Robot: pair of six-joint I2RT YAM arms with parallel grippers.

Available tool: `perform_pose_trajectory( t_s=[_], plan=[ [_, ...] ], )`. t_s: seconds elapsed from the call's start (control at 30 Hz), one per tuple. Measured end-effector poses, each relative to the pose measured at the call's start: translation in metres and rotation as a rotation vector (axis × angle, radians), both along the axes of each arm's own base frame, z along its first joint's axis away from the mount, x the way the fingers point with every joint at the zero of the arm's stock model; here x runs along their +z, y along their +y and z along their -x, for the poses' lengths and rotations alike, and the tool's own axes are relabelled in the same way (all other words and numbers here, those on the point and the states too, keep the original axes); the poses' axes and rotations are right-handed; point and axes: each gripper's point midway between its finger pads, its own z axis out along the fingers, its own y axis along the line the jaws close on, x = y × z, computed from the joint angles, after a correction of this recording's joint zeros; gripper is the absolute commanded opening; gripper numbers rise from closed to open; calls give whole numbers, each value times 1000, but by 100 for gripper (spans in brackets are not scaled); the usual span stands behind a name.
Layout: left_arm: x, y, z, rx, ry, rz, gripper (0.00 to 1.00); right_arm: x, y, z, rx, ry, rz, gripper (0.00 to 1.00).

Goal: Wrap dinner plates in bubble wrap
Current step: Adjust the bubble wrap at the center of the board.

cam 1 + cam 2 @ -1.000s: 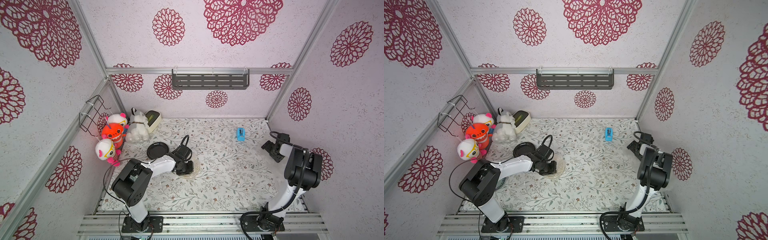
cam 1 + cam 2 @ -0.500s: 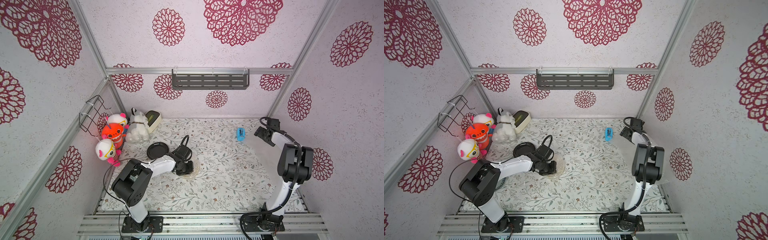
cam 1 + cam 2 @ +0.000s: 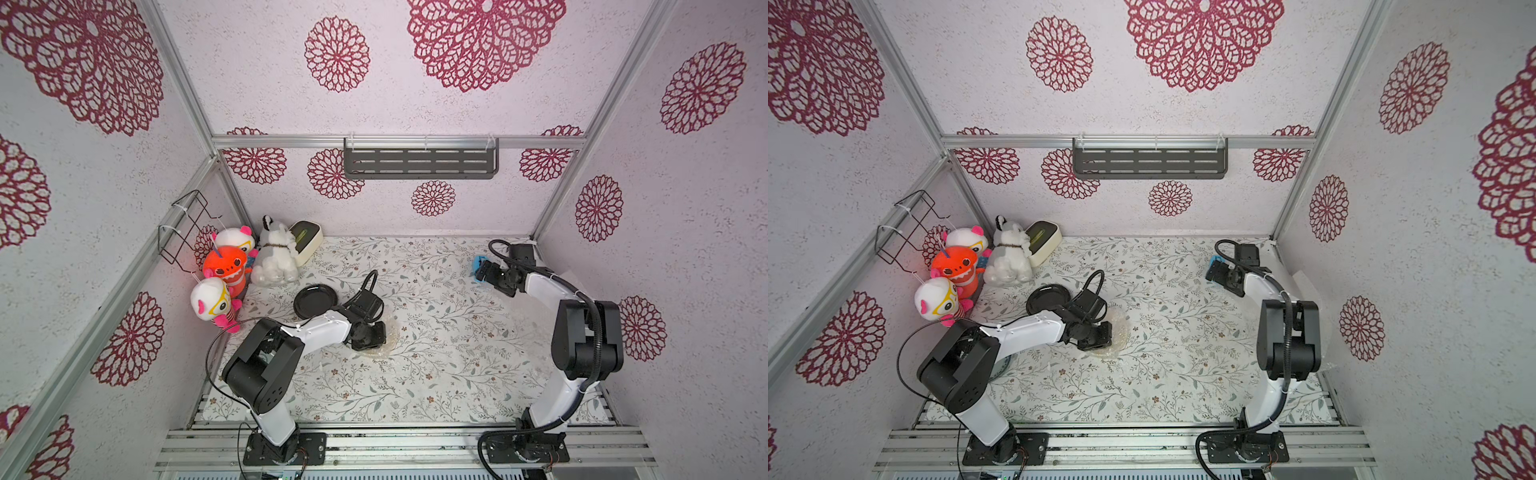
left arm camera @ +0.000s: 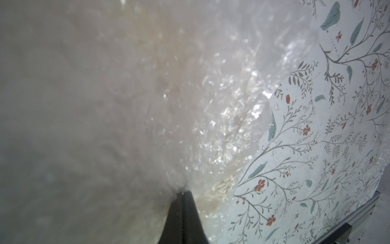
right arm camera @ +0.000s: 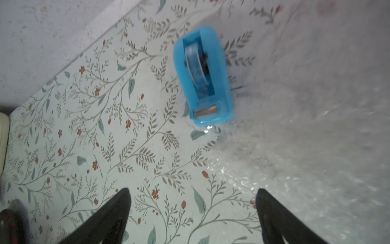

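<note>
Left tool: fingers pressed tight together, pinching a gather of bubble wrap at their tip. The wrap forms a bundle on the surface directly under this tool, and a cream plate shows dimly through it. The black plate lies bare and flat just beside the left tool, on the side toward the plush toys, apart from the bundle. Right tool: fingers spread wide, nothing between them, hovering over the surface. The blue tape dispenser stands just ahead of it, roll and serrated cutter facing up, and its cutter end touches the edge of a second sheet spread to one side of that tool. Containers: the cream box with a green top sits behind the toys, well away from both tools, contents not visible; the wire basket hangs on the left wall and the slotted shelf on the rear wall. Change over the last second: the right arm was folded back by the right wall and has since swung forward to the dispenser, which has not shifted. The left arm, bundle and black plate sit as before.
</note>
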Motion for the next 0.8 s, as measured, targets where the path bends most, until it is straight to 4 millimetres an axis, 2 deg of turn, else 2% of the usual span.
perform_pose_trajectory(
  t_s=[0.07, 0.17, 0.27, 0.37, 0.53, 0.67, 0.8],
  plan=[
    [0, 0, 0, 0, 0, 0, 0, -18, 5, 0, 9, 32, -22, 94],
    [0, 0, 0, 0, 0, -1, 0, -47, -3, -3, -23, 78, -12, 94],
    [0, 0, 0, 0, -1, 0, 0, -42, -24, -19, -89, 31, -10, 94],
    [0, 1, 0, 2, -4, -2, 0, -47, -62, -23, -181, 28, 16, 94],
    [0, 2, 0, 3, -6, -5, 0, -47, -110, -35, -273, 16, 33, 95],
    [0, 2, 0, 3, -6, -5, 0, -46, -131, -62, -303, -14, 38, 95],
    [0, 2, 0, 3, -6, -5, 0, -43, -144, -100, -315, -59, 43, 95]
  ],
)
